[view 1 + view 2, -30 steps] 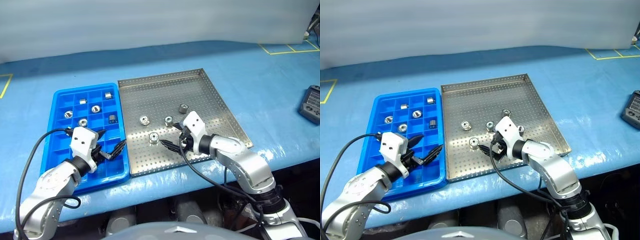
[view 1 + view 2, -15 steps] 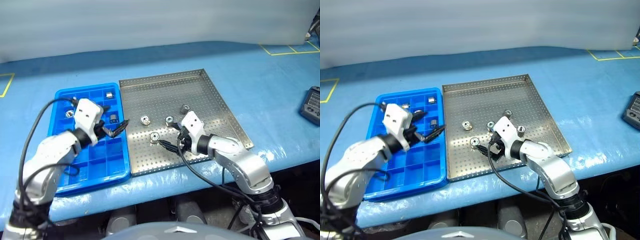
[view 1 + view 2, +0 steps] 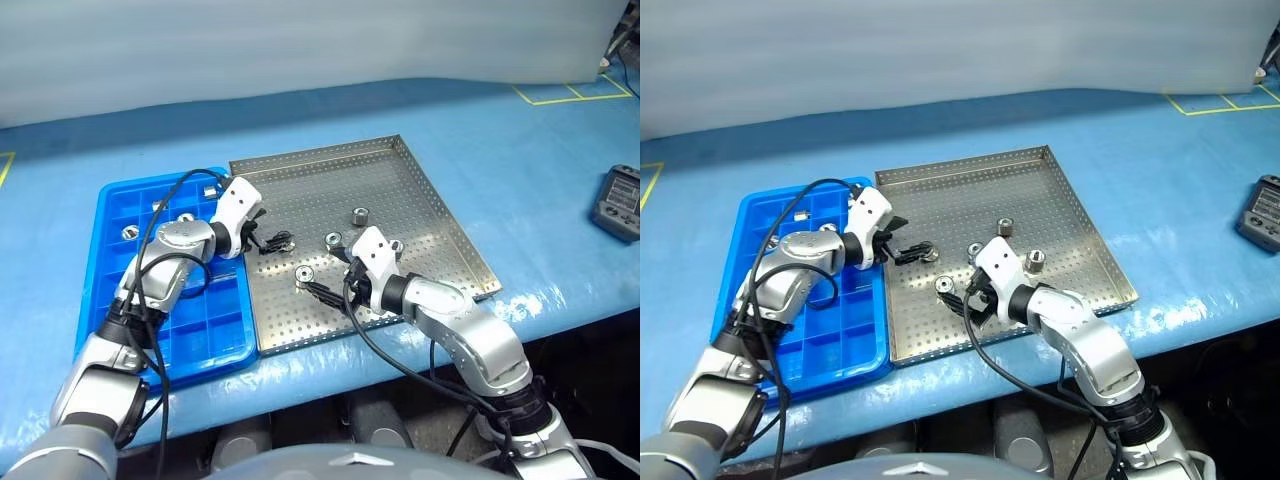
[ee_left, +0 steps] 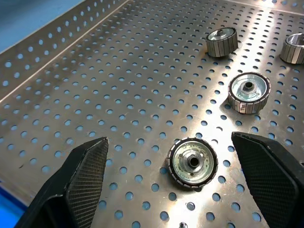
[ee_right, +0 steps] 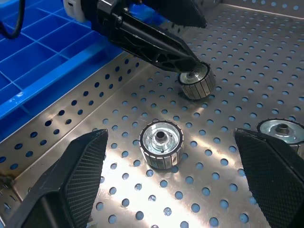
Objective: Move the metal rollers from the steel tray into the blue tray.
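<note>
Left gripper (image 4: 190, 190) has swung from over the blue tray (image 3: 110, 330) across into the steel tray (image 3: 440, 230); fingers spread wide and empty, straddling a roller (image 4: 193, 162), so next pick is being lined up. Right gripper (image 5: 164, 190) has shifted slightly left, fingers released, framing another roller (image 5: 161, 143). Five rollers left on steel tray, a few in blue compartments. Task partway, grasp not yet made.
</note>
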